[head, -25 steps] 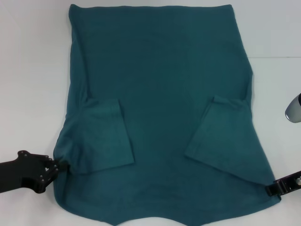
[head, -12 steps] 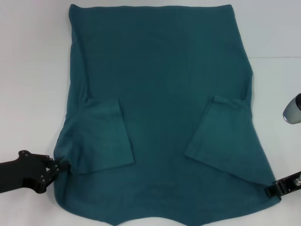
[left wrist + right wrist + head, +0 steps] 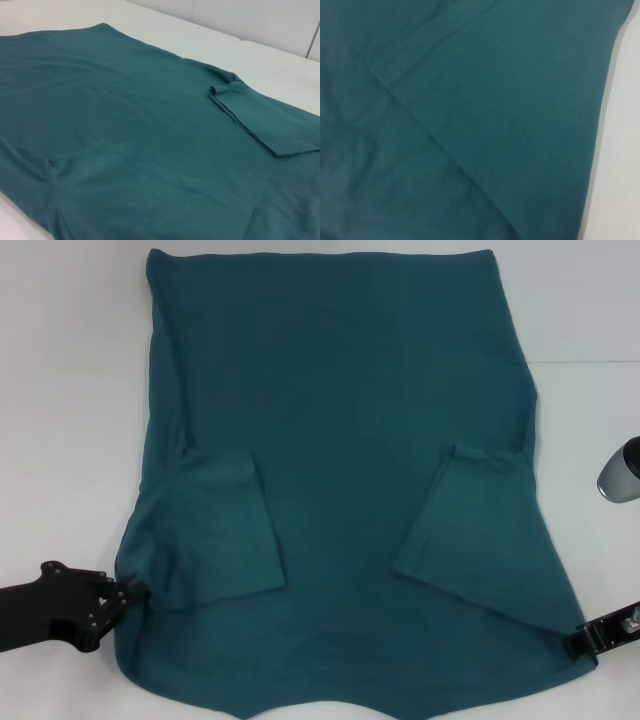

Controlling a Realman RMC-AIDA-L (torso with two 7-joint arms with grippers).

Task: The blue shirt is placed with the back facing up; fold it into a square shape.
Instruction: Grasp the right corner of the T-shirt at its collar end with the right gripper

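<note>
The blue shirt (image 3: 340, 490) lies flat on the white table (image 3: 60, 390), back up, both sleeves already turned in over the body. My left gripper (image 3: 118, 593) sits at the shirt's near left shoulder edge, tips closed, pinching the cloth. My right gripper (image 3: 578, 641) is at the near right corner; I can't tell whether it's pinched or open. I judge the fabric soft, light, floppy, likely to drag and wrinkle. Best hold looks like both near shoulder corners together, pinching all layers.
</note>
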